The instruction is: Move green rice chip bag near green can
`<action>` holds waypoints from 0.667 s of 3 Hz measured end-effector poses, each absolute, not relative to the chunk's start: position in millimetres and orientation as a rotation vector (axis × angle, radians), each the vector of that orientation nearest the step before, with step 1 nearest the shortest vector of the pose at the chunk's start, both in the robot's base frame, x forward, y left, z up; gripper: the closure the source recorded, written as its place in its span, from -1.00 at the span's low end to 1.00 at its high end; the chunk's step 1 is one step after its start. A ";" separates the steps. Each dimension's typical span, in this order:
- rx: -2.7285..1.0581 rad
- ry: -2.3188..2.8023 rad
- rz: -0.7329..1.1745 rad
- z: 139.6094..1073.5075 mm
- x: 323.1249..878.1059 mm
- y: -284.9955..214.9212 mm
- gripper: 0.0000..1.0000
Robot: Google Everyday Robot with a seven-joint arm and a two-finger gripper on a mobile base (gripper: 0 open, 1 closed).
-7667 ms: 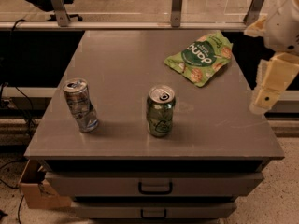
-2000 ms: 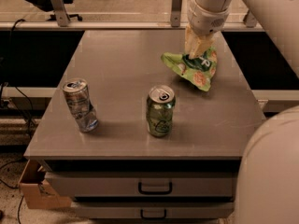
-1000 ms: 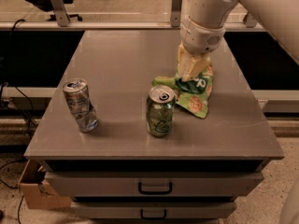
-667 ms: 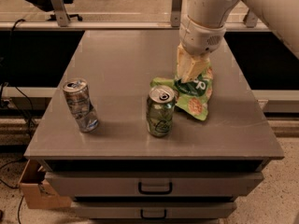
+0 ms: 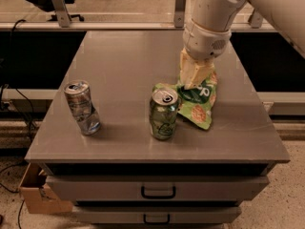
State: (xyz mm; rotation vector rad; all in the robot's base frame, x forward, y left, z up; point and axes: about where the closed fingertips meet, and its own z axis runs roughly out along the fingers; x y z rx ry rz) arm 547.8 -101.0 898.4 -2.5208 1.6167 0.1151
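Note:
The green rice chip bag [image 5: 198,105] is a crinkled light-green pouch with white lettering and orange chip pictures, held over the grey table just right of the green can and touching or almost touching it. The green can [image 5: 163,114] stands upright with a silver top and pull tab, near the table's front middle. My gripper [image 5: 194,80] hangs from the white arm right above the bag's upper edge, its pale fingers closed on the bag's top.
A dented silver-grey can [image 5: 82,108] stands tilted at the front left. The grey table [image 5: 119,61] has drawers below its front edge. A cardboard box [image 5: 35,194] sits on the floor at the left. A railing runs behind the table.
The gripper came from the right, took the bag at the back right and brought it forward and left to beside the green can. Over the last second it has barely moved.

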 end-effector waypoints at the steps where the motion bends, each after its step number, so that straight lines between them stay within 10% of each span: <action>1: -2.501 1.605 0.093 898.7 554.1 -97.2 0.65; 2: -2.487 1.597 0.078 898.9 558.5 -94.4 0.19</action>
